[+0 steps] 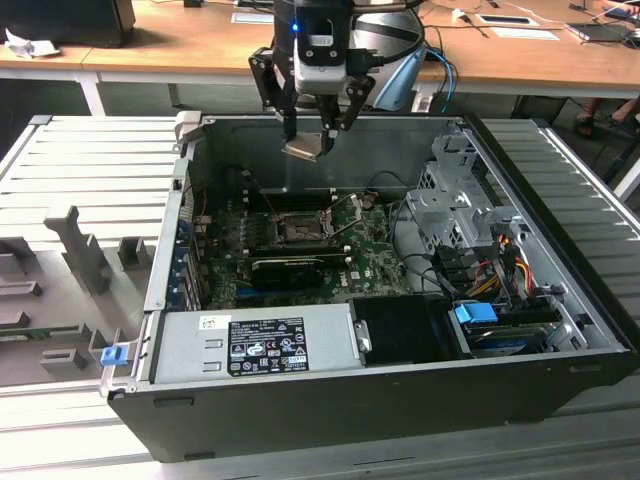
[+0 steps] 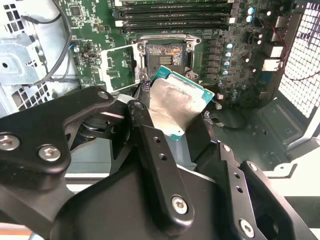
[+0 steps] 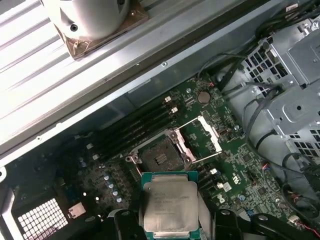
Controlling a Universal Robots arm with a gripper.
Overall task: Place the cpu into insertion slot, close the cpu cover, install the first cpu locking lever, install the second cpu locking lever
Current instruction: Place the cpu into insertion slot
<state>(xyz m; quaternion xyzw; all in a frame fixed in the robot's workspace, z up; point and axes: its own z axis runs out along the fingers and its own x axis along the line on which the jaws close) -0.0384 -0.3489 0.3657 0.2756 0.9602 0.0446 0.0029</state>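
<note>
My gripper point(image 1: 312, 135) hangs above the open computer case point(image 1: 190, 180), shut on the cpu point(image 1: 307, 147), a flat square chip with a silver-grey top and green edge. In both wrist views the cpu point(image 2: 180, 107) point(image 3: 169, 202) sits tilted between the black fingers point(image 2: 150, 145), well above the board. The insertion slot point(image 1: 300, 232) point(image 2: 164, 55) point(image 3: 160, 159), a dark square socket with a metal rim, lies bare on the green board below and slightly ahead of the chip. The cpu cover point(image 2: 119, 67) point(image 3: 202, 137), a thin metal frame, is swung open beside the socket.
A silver power supply point(image 1: 255, 345) fills the case's near side, and a metal drive cage point(image 1: 450, 215) with cables and a blue latch point(image 1: 475, 312) stands at the exterior view's right. Black memory slots point(image 2: 175, 15) run beside the socket. A grey foam tray point(image 1: 70, 250) lies outside the case.
</note>
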